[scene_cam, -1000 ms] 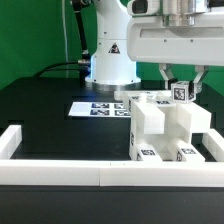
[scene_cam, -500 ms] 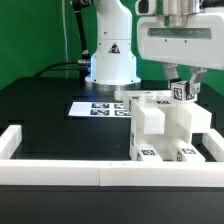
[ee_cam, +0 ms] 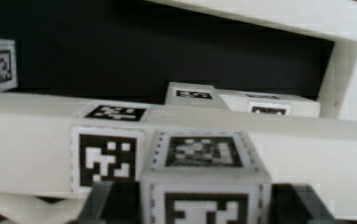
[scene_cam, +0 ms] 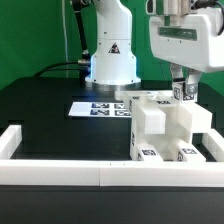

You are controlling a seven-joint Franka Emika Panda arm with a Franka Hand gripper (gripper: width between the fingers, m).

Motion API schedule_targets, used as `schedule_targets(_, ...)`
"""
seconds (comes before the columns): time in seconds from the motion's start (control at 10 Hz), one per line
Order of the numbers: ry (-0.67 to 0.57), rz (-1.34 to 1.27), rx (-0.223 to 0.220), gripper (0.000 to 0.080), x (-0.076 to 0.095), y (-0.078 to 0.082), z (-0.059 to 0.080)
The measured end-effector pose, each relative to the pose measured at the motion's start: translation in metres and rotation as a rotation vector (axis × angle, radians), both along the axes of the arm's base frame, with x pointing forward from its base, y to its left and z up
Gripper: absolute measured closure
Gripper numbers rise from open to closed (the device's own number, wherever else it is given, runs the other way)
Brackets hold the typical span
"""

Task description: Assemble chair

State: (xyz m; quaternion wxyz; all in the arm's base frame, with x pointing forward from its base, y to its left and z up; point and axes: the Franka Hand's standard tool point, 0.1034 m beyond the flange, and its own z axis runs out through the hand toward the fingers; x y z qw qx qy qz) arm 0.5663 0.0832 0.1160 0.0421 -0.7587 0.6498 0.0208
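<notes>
Fingers first: they're pressed in narrow on a small tagged block [ee_cam: 201, 185], and in the wrist view it fills the foreground with black-and-white tags on its faces. The gripper [scene_cam: 184, 91] points straight down with the block pinched at its tip, one tag facing the exterior camera. It hangs right over the upper back edge of the chair [scene_cam: 160, 125]; touching or just clear, I cannot tell from here.

The chair itself is a chunky white stack, partly built, standing on the black table [scene_cam: 45, 115] at the exterior view's right. There are small tags along its lower front. It sits just behind the front border rail [scene_cam: 80, 172], which runs across the near edge of the table.

Farther back, toward the exterior view's left, the marker board [scene_cam: 95, 108] lies flat near the arm's white base [scene_cam: 110, 62].
</notes>
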Motion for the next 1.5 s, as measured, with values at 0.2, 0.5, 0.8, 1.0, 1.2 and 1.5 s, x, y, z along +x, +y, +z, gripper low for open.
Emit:
schedule_targets(0.2, 0.011, -0.117, 0.003, 0.0512, -0.0002, 0.001, -0.0001)
schedule_targets(0.5, 0.026, -0.278, 0.009, 0.0512, -0.0004, 0.0027, -0.0001)
schedule_targets(0.8, 0.042, -0.443, 0.021, 0.0511, -0.0006, 0.0054, -0.0001)
schedule_targets(1.0, 0.054, -0.552, 0.025, 0.0511, -0.0009, 0.0071, -0.0001)
schedule_targets(1.2, 0.05, -0.511, 0.024, 0.0511, -0.001, 0.0077, -0.0002)
schedule_targets(1.5, 0.043, -0.432, 0.022, 0.0181, -0.0013, 0.0083, -0.0006)
